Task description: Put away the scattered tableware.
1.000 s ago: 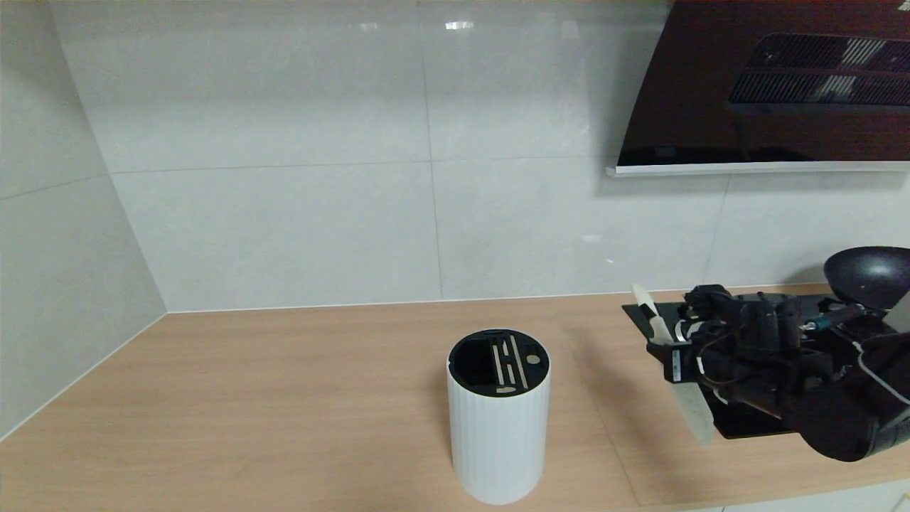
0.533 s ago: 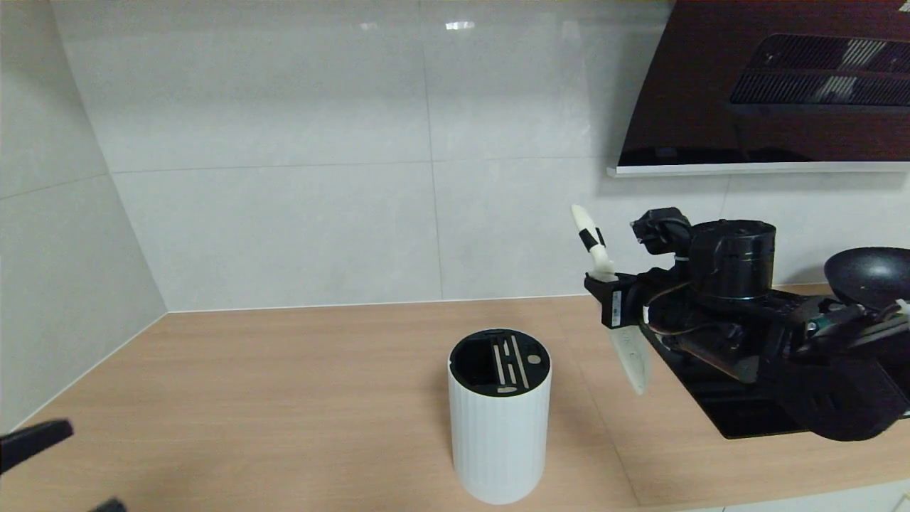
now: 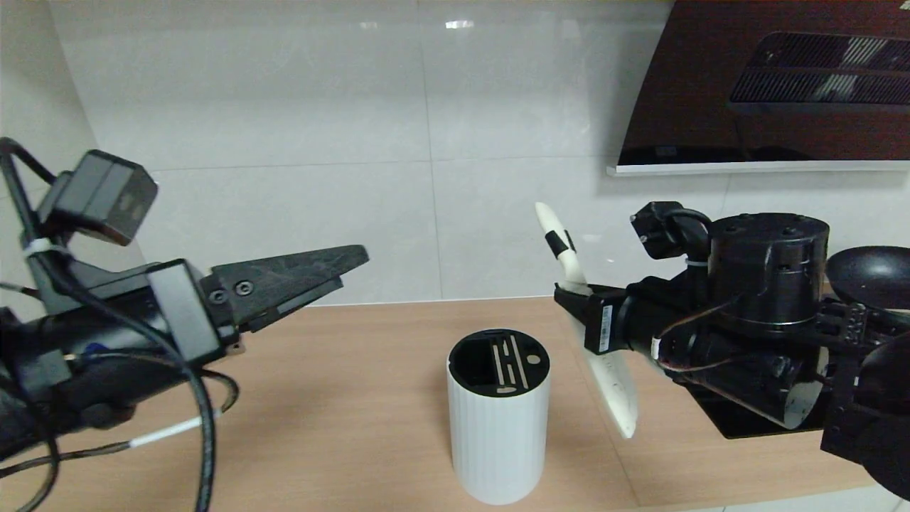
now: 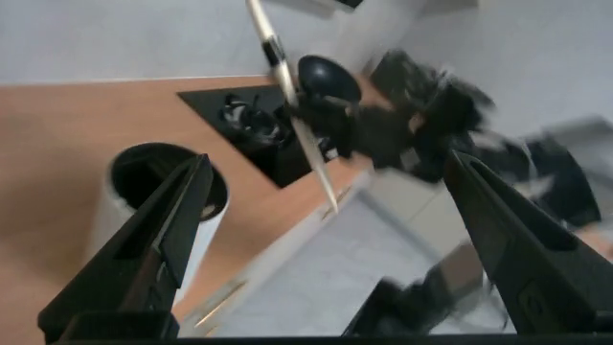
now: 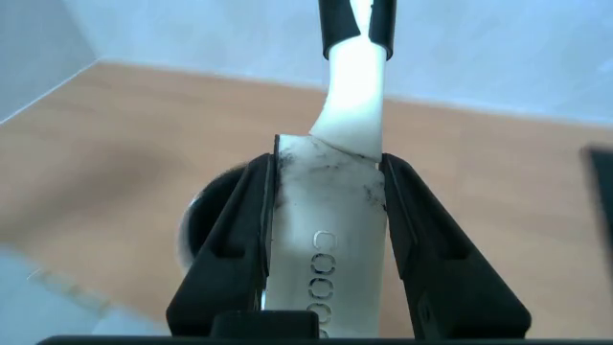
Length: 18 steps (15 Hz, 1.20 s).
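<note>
Clamping the white knife [image 3: 613, 387], right gripper [image 3: 584, 313] beside knife holder [image 3: 499, 427].

The left arm is stretched in from the left side and held high. The left gripper [image 3: 352, 269] points toward the right, with its fingers wide apart. The right arm is stretched in from the right side. The right gripper [image 3: 579, 307] points toward the left, and its fingers are closed on a knife [image 3: 611, 384].

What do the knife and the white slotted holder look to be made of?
Knife: off-white matte blade with no metallic shine, so likely ceramic or plastic. Its cream handle with a black band looks plastic.
Holder: white ribbed wall with a dull sheen and a black slotted top, probably moulded plastic.
</note>
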### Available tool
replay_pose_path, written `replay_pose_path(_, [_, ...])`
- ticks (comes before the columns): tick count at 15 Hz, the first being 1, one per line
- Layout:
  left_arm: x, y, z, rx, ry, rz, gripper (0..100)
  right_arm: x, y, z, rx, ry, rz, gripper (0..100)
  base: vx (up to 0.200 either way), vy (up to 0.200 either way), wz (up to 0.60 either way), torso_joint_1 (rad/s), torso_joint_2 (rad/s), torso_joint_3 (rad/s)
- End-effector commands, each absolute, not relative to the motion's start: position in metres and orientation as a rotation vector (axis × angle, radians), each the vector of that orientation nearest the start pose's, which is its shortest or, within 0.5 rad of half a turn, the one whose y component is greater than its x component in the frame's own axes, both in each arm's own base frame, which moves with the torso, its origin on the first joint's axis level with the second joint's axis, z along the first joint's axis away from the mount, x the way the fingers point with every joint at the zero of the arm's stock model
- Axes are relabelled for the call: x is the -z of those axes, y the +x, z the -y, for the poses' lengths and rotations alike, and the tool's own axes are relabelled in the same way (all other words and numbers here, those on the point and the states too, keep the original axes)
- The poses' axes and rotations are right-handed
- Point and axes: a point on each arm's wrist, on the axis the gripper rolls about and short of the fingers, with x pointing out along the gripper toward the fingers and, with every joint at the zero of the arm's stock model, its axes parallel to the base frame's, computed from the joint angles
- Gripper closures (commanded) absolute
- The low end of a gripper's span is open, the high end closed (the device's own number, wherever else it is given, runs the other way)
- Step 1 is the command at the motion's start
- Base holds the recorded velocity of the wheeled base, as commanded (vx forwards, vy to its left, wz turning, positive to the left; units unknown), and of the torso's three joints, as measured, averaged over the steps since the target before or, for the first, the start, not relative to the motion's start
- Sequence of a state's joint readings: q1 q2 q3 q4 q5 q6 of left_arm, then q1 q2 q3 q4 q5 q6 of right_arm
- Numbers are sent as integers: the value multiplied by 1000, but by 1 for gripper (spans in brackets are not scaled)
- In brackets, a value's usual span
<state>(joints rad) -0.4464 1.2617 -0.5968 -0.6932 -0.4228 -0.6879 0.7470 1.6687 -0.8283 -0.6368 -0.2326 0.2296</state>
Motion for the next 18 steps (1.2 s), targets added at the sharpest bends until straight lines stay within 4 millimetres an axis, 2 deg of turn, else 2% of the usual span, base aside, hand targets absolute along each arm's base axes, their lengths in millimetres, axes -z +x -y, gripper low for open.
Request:
replay_pose_path(1, [-206, 193, 127, 797, -703, -398, 0, -205, 203, -219, -579, 166, -249, 100, 0, 0, 0, 0, 0, 0])
replay_pose_path(5, [-188, 197, 161, 753, -687, -407, 0, -204, 184, -242, -669, 214, -278, 100, 0, 0, 0, 0, 0, 0])
replay_pose_path(7, [-188, 199, 163, 763, -690, -395, 0, -203, 178, -246, -690, 209, -283, 100, 0, 0, 0, 0, 0, 0])
replay_pose_path(10, [-187, 214, 179, 765, -707, -335, 0, -202, 166, -259, -743, 216, -293, 100, 0, 0, 0, 0, 0, 0])
replay_pose_path(18, [-188, 215, 183, 756, -713, -312, 0, -192, 157, -266, -774, 186, -327, 100, 0, 0, 0, 0, 0, 0])
